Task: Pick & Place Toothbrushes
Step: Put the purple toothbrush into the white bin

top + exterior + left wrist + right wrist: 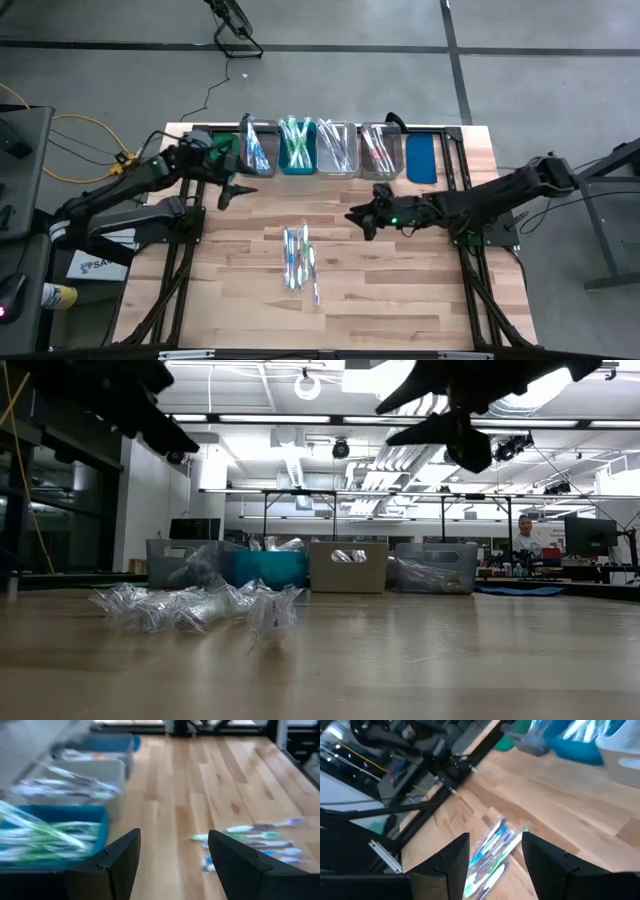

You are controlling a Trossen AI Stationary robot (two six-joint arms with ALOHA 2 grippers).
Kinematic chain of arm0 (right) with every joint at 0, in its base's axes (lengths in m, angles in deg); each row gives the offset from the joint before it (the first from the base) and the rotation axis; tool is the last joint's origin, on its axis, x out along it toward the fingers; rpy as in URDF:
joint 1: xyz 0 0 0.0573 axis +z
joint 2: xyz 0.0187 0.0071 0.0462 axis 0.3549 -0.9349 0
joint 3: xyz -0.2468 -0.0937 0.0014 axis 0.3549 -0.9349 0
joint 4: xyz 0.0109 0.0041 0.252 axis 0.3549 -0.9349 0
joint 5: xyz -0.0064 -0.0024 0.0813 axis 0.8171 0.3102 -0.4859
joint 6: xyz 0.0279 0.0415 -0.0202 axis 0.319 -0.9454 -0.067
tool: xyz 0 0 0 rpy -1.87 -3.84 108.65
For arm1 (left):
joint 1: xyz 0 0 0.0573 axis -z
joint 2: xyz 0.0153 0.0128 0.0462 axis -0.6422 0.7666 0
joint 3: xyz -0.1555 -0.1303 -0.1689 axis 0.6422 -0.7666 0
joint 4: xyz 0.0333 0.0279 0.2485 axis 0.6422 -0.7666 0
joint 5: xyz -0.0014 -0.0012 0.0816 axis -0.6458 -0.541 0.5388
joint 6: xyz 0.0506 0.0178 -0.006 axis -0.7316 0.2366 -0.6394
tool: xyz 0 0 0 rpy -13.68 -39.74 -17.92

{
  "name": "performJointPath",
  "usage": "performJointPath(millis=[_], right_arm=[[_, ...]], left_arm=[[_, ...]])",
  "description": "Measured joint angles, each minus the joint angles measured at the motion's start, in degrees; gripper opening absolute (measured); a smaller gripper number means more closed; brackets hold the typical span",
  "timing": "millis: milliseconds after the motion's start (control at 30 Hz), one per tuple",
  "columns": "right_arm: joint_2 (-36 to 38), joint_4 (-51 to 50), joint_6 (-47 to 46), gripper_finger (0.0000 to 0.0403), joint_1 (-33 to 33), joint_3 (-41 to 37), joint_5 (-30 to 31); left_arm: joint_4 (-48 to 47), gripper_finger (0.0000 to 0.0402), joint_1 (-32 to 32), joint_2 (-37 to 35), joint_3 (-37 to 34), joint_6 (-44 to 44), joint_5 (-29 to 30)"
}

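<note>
Left gripper [228,194] spread empty beside teal plastic bin [297,160], right gripper [362,222] spread empty, wrapped translucent toothbrushes [300,260] lay below-between them

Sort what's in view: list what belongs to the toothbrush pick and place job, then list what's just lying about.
Part of the job:
- loose toothbrushes mid-table
- row of bins at the far edge, several holding toothbrushes
- left gripper, open, near the bins
- right gripper, open, beside the pile

Just lying about:
- yellow cable on the floor
- person far behind the table
</note>
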Motion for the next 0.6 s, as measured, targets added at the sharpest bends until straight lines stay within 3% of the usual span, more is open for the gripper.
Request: performJointPath(millis=[267, 400, 600], right_arm=[[8.92, -11.57, 1.35, 0.0174, -0.59, -2.89, 0.14], [15.15, -16.49, 3.35, 0.0174, -0.97, -5.12, 0.04], [25.43, -20.29, 4.97, 0.0174, -3.61, -10.08, -0.14]], left_arm=[[0.13, 0.0228, 10.69, 5.98, 0.0, 4.12, 1.93], [0.47, 0.0228, 18.47, 7.5, 0.0, 7.99, 9.55], [3.27, 0.0228, 28.95, 11.97, 0.04, 21.99, 21.49]])
